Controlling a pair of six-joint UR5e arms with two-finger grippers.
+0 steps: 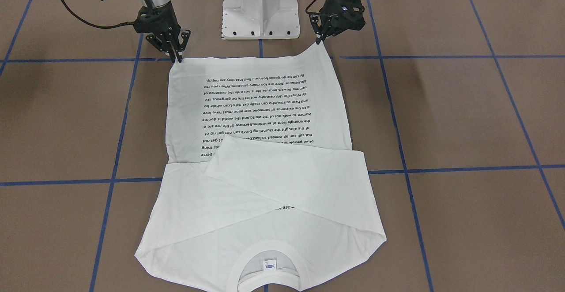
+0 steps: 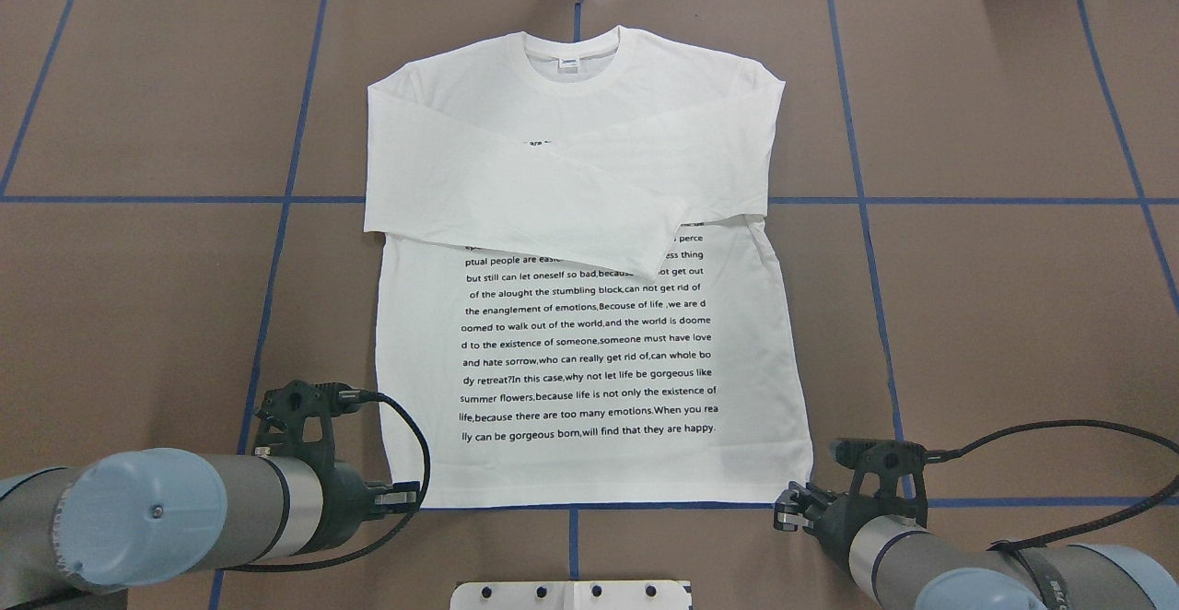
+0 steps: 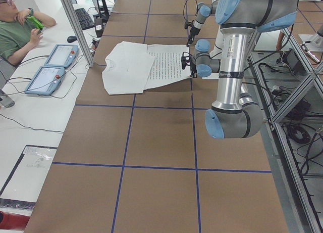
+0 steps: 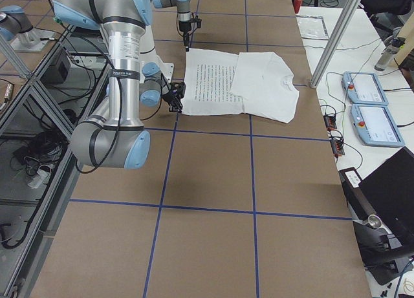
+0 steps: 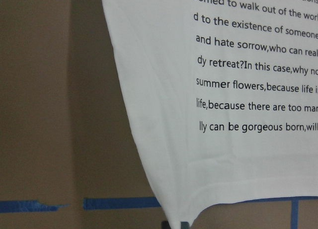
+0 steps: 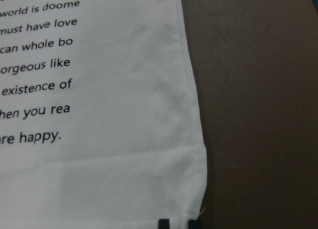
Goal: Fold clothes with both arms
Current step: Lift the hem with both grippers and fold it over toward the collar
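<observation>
Two grippers are at the two hem corners of a white long-sleeved T-shirt (image 1: pixel 251 221) lying flat on a brown table (image 1: pixel 463 115) crossed by blue tape lines. In the front-facing view the left gripper (image 1: pixel 318 40), upper right of centre, is clamped on one corner, which stands up in a small peak. The right gripper (image 1: pixel 177 56), upper left, is closing on the other corner, low against the table. The shirt's long axis runs straight down the frame — hem at the top by the fingers, ribbed collar (image 1: pixel 265 248) at the bottom edge — so the rest of the garment lies directly ahead of both arms, each equally near its own corner. Both sleeves (image 1: pixel 287 173) are crossed over the chest, partly covering the block of black text (image 1: pixel 260 106). The likely next move is to carry the hem toward the collar.
</observation>
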